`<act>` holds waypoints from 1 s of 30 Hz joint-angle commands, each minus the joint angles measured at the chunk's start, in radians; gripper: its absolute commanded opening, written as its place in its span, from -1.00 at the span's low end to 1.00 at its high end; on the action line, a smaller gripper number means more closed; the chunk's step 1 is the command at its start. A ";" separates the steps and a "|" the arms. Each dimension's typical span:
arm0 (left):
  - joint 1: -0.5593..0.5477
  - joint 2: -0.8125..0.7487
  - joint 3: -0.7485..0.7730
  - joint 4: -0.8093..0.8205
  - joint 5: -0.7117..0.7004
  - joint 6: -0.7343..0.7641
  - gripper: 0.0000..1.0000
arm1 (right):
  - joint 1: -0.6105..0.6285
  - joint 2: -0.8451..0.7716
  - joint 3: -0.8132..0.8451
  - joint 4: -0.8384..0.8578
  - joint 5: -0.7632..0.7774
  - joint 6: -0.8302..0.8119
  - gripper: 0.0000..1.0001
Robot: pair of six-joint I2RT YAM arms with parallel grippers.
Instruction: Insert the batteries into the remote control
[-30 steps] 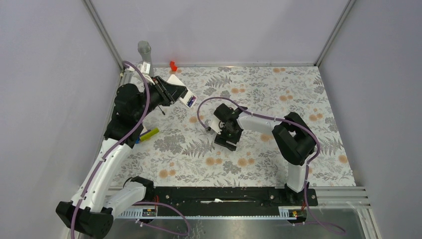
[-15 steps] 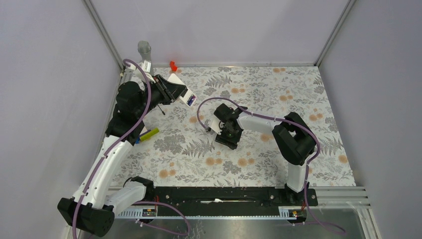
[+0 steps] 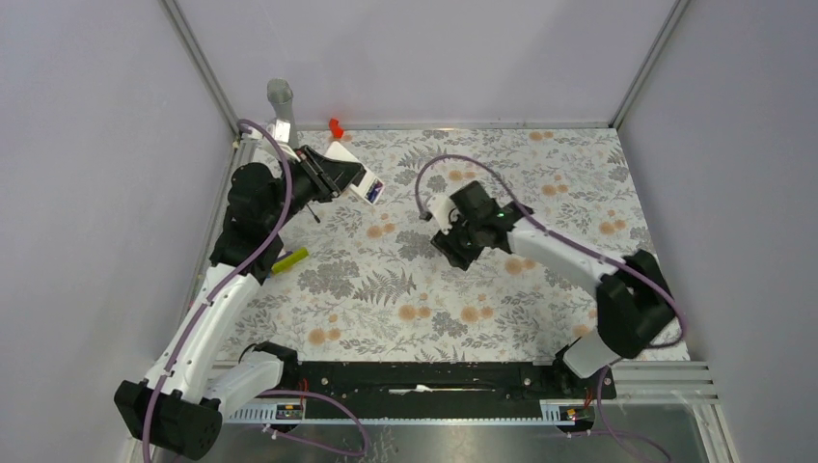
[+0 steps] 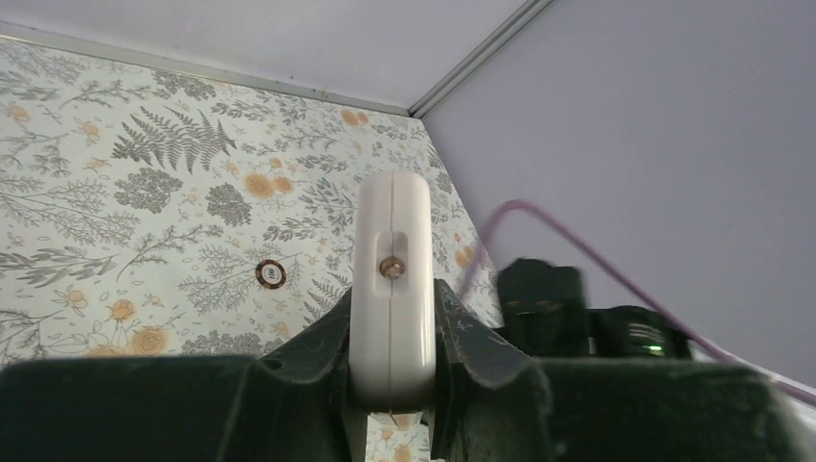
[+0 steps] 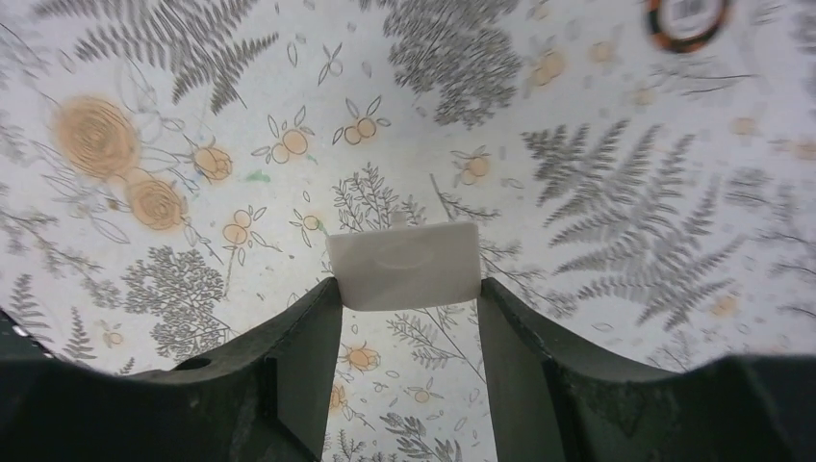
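Note:
My left gripper (image 3: 345,177) is shut on the white remote control (image 3: 359,183) and holds it above the table's back left. A purple battery (image 3: 375,190) shows in the remote's free end. The dark battery is not visible. In the left wrist view the remote (image 4: 391,260) stands edge-on between the fingers of the left gripper (image 4: 391,298). My right gripper (image 3: 459,248) is near the table's middle, shut on a small flat white cover piece (image 5: 404,265). The cover piece sits between the fingertips of the right gripper (image 5: 404,289), above the mat.
A yellow-green marker (image 3: 289,259) lies on the mat by the left arm. A small red object (image 3: 336,126) and a grey post (image 3: 280,96) stand at the back left edge. A round orange-and-black disc (image 4: 270,274) lies on the floral mat; the right wrist view shows it too (image 5: 685,14).
My right gripper has moved up with the cover piece, and its elbow has swung out to the right. The left gripper and remote have barely moved.

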 commanded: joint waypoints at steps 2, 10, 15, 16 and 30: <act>-0.001 0.016 -0.066 0.206 0.052 -0.096 -1.00 | -0.038 -0.271 -0.074 0.127 -0.042 0.049 0.04; -0.080 0.110 -0.143 0.369 0.113 -0.171 -1.00 | -0.040 -0.435 0.023 0.010 -0.092 0.130 0.11; -0.172 0.171 -0.153 0.403 0.092 -0.140 -1.00 | -0.040 -0.461 0.075 -0.001 -0.251 0.267 0.11; -0.180 0.179 -0.159 0.413 0.084 -0.139 -1.00 | -0.040 -0.449 0.098 -0.012 -0.302 0.295 0.08; -0.208 0.173 -0.237 0.419 0.055 -0.142 -1.00 | 0.122 -0.326 0.220 -0.007 -0.087 0.423 -0.07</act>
